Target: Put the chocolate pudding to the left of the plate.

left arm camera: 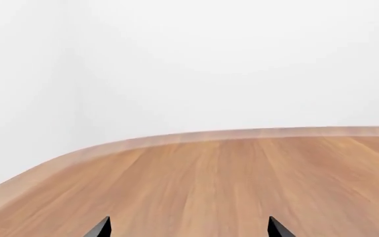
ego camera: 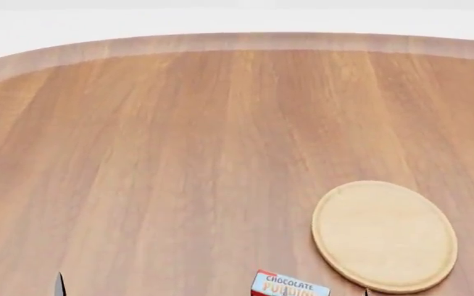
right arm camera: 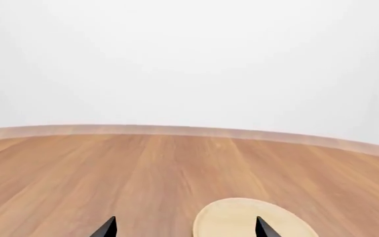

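The chocolate pudding (ego camera: 289, 286) is a small carton with a light blue lettered top, cut off by the bottom edge of the head view. The plate (ego camera: 384, 235), a pale tan round disc, lies just right of it on the table; it also shows in the right wrist view (right arm camera: 242, 219). My left gripper (left arm camera: 188, 228) is open and empty above bare wood; only a fingertip (ego camera: 59, 285) shows in the head view, far left of the pudding. My right gripper (right arm camera: 184, 228) is open and empty, its tips straddling the plate's near left edge.
The wooden table (ego camera: 179, 135) has a rounded far rim (ego camera: 220, 42) with a white wall behind. The same rim curves across the left wrist view (left arm camera: 110, 146). No mugs are in view.
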`<state>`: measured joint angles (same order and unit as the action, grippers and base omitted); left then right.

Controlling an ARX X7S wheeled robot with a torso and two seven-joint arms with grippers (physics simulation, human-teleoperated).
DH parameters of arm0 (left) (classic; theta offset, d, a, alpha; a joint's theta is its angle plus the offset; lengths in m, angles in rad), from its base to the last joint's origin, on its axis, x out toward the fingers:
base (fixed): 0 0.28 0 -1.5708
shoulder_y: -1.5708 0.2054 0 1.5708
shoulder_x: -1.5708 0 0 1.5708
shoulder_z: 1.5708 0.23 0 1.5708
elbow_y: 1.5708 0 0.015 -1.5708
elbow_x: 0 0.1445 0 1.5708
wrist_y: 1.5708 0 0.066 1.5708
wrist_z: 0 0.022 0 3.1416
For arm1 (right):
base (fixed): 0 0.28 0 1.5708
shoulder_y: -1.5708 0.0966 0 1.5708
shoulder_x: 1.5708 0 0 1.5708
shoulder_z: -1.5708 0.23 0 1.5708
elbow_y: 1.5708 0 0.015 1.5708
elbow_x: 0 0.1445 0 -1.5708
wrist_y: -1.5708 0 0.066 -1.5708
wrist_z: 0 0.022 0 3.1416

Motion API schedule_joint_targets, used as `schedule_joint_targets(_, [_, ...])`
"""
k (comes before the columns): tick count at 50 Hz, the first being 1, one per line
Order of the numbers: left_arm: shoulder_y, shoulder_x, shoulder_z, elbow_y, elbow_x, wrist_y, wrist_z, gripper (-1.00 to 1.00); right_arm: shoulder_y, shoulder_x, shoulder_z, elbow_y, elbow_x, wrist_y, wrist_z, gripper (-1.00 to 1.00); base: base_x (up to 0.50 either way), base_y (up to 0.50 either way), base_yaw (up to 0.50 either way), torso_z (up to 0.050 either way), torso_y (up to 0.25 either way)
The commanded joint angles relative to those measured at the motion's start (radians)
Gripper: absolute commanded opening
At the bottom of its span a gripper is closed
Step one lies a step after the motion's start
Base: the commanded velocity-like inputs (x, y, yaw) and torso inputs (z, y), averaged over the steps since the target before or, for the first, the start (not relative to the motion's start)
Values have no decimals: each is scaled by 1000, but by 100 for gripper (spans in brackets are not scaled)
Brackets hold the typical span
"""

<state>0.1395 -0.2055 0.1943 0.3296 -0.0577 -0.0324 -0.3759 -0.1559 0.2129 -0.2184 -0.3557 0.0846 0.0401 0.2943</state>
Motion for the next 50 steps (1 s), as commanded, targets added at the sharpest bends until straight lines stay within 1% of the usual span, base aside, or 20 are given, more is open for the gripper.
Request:
schedule_joint_targets(1, [2, -6, 5, 3, -6, 4, -5, 100, -1, 10, -10, -2, 4, -3, 11, 100, 254, 0, 0, 0, 0])
schedule_joint_targets(50, [-4, -36, 37, -2, -29, 7, -26, 100, 19, 40, -47, 18, 21, -3, 52, 100, 252, 0, 0, 0, 0])
